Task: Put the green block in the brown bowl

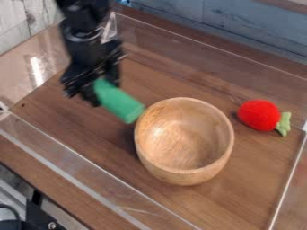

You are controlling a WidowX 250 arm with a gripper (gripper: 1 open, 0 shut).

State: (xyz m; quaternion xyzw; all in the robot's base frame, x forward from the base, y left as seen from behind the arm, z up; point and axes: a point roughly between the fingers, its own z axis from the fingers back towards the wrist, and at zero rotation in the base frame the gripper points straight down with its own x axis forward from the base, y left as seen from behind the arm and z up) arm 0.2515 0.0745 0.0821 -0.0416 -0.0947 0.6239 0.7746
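Black robotic pincer (95,84) at upper left, blurred, closed on one end of the flat, rectangular, bright green block (118,101). Block tilted, its free end pointing toward the round, light-brown wooden bowl (184,141), right beside the rim, not inside. Over on the bowl's far side, near the clear wall, a round red strawberry-like toy with green leaves (260,115), resting on the brown wooden tabletop (84,135).

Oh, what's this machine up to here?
A dark robot arm has the green block gripped in its pincer and appears to be holding it up off the table. The block is beside the brown bowl, close to its rim, but not in it. Nothing is in the bowl so far. The red strawberry-like toy lies on the bowl's other side, and the arm isn't touching it.
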